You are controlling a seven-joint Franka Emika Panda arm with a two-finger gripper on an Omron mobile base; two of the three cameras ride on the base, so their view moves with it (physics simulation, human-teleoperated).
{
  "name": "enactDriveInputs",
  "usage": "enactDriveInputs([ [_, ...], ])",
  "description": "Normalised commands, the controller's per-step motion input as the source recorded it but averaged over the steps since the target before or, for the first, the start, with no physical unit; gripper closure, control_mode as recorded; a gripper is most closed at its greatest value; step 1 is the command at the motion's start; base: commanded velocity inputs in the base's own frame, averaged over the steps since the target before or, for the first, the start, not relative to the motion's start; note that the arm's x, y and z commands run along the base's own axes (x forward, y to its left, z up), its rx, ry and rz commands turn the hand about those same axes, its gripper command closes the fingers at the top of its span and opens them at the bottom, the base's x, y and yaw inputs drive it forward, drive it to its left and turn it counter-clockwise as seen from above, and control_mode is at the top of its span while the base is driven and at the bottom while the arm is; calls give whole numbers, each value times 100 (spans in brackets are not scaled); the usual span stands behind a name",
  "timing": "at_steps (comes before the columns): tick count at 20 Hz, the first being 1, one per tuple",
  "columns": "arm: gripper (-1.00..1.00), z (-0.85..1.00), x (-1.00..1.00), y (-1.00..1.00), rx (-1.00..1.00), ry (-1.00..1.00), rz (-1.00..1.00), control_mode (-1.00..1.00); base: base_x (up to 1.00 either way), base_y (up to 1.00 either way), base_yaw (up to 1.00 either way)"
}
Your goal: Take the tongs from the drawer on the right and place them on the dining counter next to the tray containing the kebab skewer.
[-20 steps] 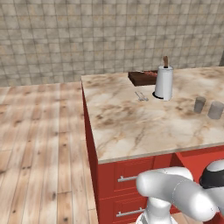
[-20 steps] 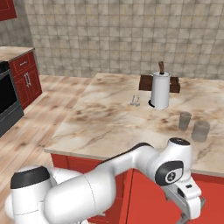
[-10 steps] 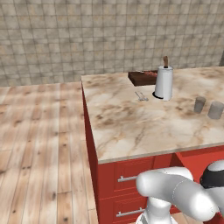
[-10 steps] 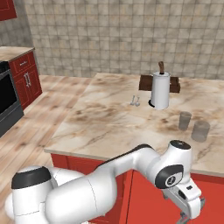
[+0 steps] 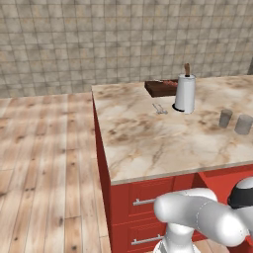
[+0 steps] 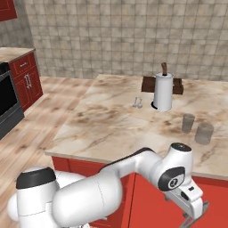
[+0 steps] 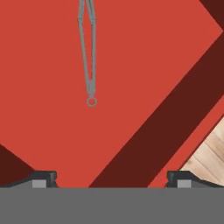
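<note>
Only the arm has shifted slightly since earlier. Gripper [image 7: 109, 177], jaws spread wide and empty; tongs [image 7: 87, 52] lie toward 12 o'clock, long axis 12-to-6, on drawer [image 7: 131, 65] floor.

No readable text, label or number anywhere.

- A tiled wall [image 5: 99, 39] of beige-grey squares runs behind the kitchen.
- Light wood plank floor [image 5: 44, 168] stretches to the left.
- Red wall cabinets [image 6: 26, 78] with a dark oven [image 6: 8, 107] stand at the far left.
</note>
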Motion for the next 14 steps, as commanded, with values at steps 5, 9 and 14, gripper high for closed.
enactDriveInputs([
  [5,-100,-19,19,0,0,0,4,-100,0,0,0],
  [9,-100,-18,20,0,0,0,3,-100,0,0,0],
  [14,-100,-23,13,0,0,-3,1,-100,0,0,0],
])
